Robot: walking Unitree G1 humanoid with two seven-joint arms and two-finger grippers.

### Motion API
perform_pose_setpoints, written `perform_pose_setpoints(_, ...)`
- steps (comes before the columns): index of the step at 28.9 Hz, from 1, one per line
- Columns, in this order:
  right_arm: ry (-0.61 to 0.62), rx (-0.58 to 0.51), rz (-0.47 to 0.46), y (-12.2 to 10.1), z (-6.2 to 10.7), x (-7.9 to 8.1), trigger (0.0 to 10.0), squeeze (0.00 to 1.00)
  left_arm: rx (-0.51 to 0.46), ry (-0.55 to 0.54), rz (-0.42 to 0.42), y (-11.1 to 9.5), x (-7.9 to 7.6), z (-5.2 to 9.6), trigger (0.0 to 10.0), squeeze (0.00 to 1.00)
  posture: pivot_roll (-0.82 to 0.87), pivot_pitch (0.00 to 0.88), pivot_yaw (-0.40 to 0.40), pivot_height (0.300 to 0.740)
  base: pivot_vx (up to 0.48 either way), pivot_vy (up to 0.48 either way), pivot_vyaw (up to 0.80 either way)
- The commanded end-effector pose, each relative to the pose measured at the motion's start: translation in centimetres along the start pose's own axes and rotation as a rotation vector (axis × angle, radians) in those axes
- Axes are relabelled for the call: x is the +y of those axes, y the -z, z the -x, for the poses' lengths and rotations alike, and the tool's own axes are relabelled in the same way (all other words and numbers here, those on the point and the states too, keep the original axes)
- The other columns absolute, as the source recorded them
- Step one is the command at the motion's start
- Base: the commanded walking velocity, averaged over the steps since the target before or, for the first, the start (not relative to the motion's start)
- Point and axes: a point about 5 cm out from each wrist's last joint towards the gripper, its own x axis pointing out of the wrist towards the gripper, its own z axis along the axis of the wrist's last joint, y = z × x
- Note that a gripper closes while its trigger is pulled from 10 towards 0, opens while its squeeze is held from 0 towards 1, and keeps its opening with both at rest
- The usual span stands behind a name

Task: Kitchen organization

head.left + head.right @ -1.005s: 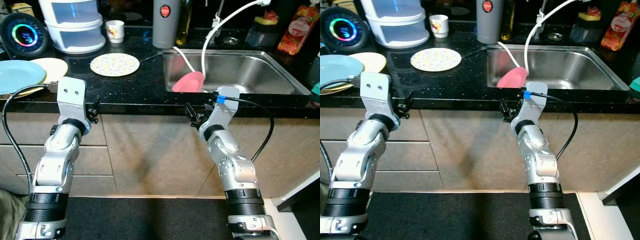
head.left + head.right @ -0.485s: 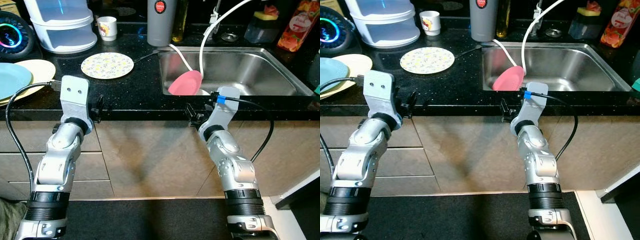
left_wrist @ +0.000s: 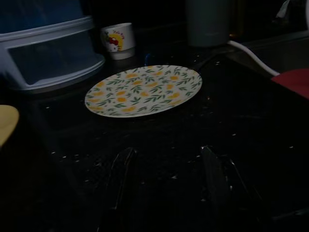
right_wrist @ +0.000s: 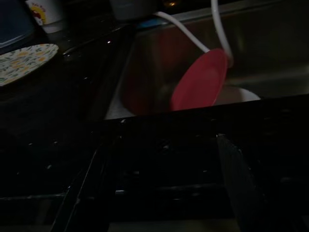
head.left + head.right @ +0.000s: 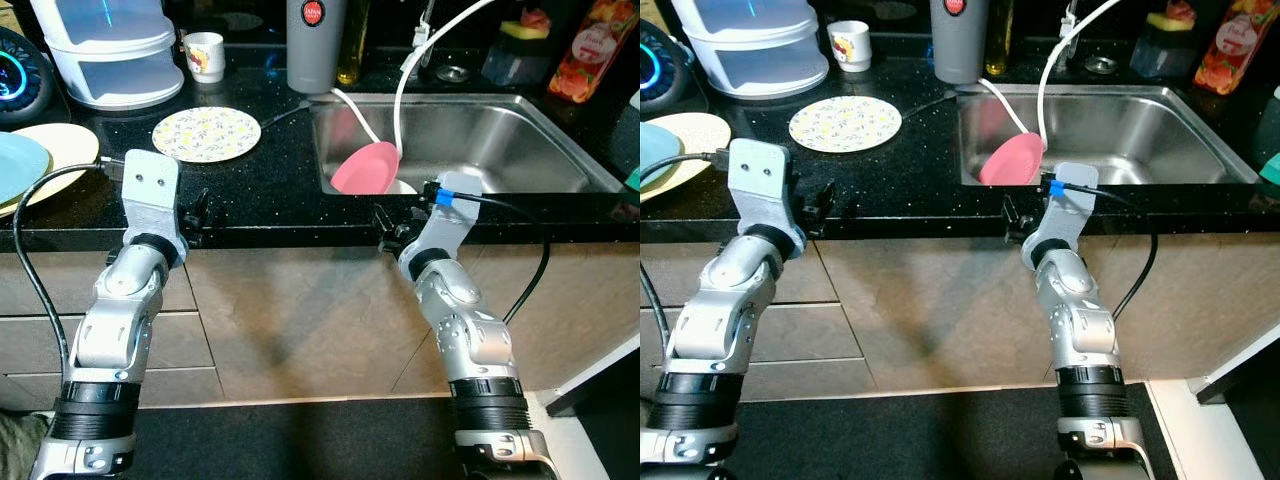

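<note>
**At the bench edge, nothing in hand yet**

We stand square to the black bench point(image 5: 270, 190), both arms raised with forearms reaching forward and wrists level with its front edge. Our left gripper point(image 5: 197, 212) sits at the edge just short of the floral plate point(image 5: 206, 134), its fingers point(image 3: 118, 181) spread apart and empty — the wrist view looks along them across the dark top to that plate. Our right gripper point(image 5: 385, 224) hovers at the edge in front of the sink point(image 5: 500, 150), fingers likewise apart and holding nothing; past them the pink plate point(image 5: 366, 168) leans on edge against the sink's near left wall.

We judge the step in hand to be the approach before a first pick. To do it well, we would choose one target per arm: the floral plate lies flat, so the left gripper should come in low and catch the near rim rather than press down on the middle. The pink plate stands tilted, so its upper rim is the easier hold for the right gripper — but the white hose point(image 5: 400, 95) curves just beside it, and we should keep clear of it.

Farther off, a small mug point(image 5: 204, 56) and a stacked white container point(image 5: 108, 55) stand behind the floral plate, and a blue plate on a yellow plate point(image 5: 55, 150) rests at the far left.
</note>
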Motion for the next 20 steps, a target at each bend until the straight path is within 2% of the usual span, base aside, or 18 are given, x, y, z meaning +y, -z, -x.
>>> perform_pose_setpoints(1,0.008,0.001,-0.01,0.07,0.14,-0.15,10.0,0.0,-0.008,0.009,-0.012,-0.33,0.08,0.12,10.0,0.0,0.02,0.141,-0.004,0.74,0.322,0.0,0.0)
perform_pose_setpoints(20,0.01,0.001,-0.012,0.12,0.18,-0.18,10.0,0.0,-0.012,0.02,-0.012,-0.44,-0.02,0.09,10.0,0.0,0.02,0.141,0.0,0.74,0.322,0.0,0.0)
